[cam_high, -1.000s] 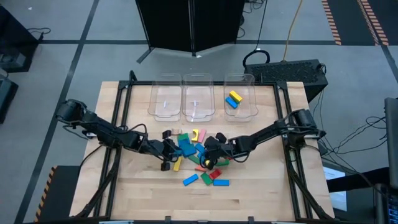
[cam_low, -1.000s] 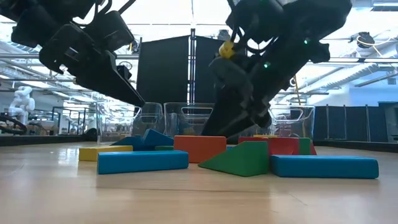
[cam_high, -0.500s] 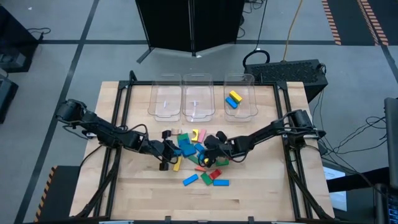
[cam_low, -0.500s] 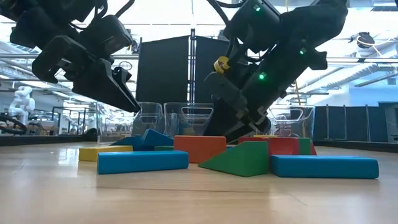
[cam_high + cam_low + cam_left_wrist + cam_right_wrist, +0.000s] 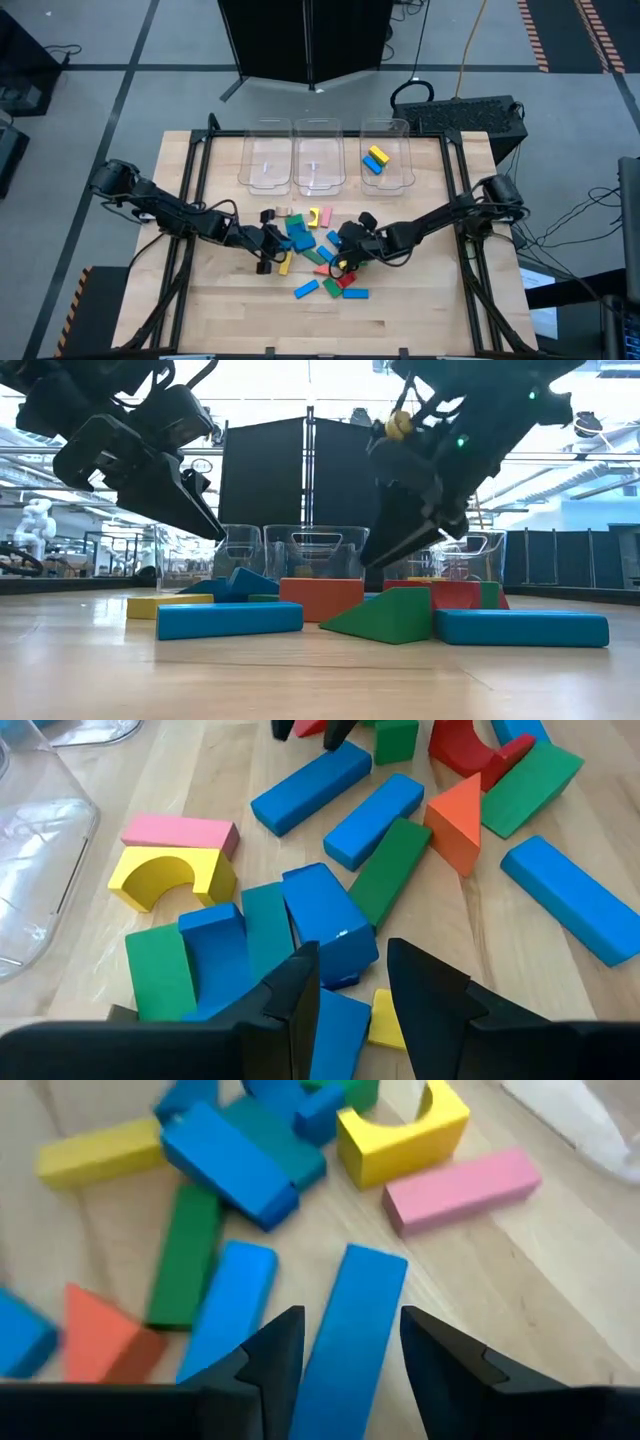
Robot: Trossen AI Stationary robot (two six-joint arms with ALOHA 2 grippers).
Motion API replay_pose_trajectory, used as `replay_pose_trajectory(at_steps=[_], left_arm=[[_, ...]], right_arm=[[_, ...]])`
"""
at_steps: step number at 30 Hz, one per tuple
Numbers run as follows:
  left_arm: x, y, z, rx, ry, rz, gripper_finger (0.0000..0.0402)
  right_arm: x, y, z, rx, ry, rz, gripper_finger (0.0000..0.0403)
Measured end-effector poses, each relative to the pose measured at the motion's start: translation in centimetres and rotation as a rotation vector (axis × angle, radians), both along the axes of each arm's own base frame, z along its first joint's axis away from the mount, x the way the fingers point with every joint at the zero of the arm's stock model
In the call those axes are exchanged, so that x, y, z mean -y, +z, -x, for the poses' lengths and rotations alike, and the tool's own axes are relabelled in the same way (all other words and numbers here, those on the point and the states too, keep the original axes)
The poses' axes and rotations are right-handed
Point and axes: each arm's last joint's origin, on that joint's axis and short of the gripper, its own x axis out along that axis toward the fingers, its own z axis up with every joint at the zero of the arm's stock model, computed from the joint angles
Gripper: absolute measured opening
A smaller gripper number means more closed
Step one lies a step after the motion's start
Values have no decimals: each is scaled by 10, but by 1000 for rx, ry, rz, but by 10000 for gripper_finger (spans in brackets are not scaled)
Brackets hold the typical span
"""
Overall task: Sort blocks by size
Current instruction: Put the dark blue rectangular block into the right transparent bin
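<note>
No text, label, brand, number or sign can be read in any view. The blocks [image 5: 318,255] are plain coloured faces without print, and the clear bins [image 5: 318,155] behind them carry no marking that can be made out.
</note>
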Motion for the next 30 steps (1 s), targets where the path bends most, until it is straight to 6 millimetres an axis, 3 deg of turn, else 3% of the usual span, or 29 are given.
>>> replay_pose_trajectory(at_steps=[5,14,25,30], left_arm=[[0,0,0,0,10,12,123],[-1,0,0,4,30,-1,123],[-1,0,0,4,31,-3,123],[-1,0,0,4,31,-2,123]], right_arm=[[-6,1,4,-3,-20,-33,155],[-7,-19,2,-60,-32,-2,160],[-10,-21,3,-57,-41,9,229],[-14,-21,4,-59,-30,7,241]])
